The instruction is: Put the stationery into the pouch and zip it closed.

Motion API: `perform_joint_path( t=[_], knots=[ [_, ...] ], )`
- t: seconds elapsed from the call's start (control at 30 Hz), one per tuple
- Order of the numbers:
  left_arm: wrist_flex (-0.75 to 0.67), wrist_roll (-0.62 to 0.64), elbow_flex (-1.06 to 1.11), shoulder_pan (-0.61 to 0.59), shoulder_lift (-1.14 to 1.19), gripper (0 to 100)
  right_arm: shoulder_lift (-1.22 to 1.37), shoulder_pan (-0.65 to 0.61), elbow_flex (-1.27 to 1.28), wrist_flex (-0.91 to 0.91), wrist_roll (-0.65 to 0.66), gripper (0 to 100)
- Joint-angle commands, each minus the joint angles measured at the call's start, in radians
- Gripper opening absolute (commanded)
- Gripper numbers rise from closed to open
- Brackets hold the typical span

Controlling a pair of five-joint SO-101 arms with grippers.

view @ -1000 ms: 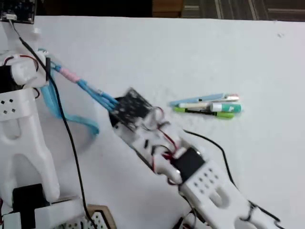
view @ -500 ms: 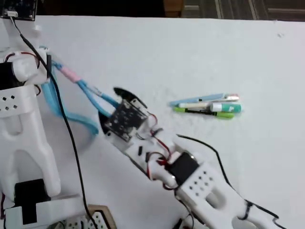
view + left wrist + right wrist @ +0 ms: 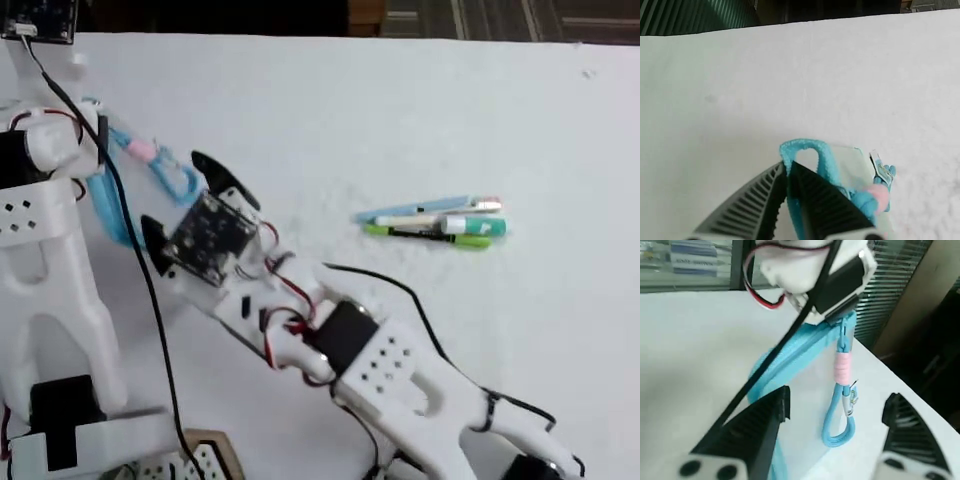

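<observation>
Remote view, pouch-opening step as I judge it: my left fingers (image 3: 786, 167), shut tight, pinch the blue-trimmed translucent pouch (image 3: 852, 162) at the bench (image 3: 400, 120) edge. My right fingers (image 3: 837, 400) gape wide around its pink-beaded blue cord (image 3: 841, 367). The coloured pens (image 3: 435, 222) lie well apart. Next: close on the cord

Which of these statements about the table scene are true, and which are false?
1. The pens lie on the table, outside the pouch. True.
2. The right pincer is shut on a pen. False: it is open around the pouch's strap, holding nothing.
3. The left pincer is shut on the pouch's trim. True.
4. The pouch's trim is red. False: it is blue.
</observation>
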Motion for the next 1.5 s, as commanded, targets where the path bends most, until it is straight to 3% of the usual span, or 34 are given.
perform_joint_path(
  t=[0.0,0.57,0.77,1.07,1.47],
  knots=[
    [0.072,0.012,0.021,0.024,0.117,2,0.079,0.031,-0.114,-0.018,-0.009,29.9],
    [0.074,0.012,0.017,0.022,0.116,2,0.579,0.058,-0.516,-0.018,-0.002,29.8],
    [0.074,0.012,0.017,0.022,0.117,2,0.641,0.102,-0.540,-0.125,-0.002,29.6],
    [0.069,0.012,0.018,0.024,0.119,2,0.650,0.117,-0.537,-0.130,-0.002,3.6],
    [0.072,0.012,0.018,0.022,0.119,2,0.636,0.116,-0.537,-0.120,-0.003,1.7]
  ],
)
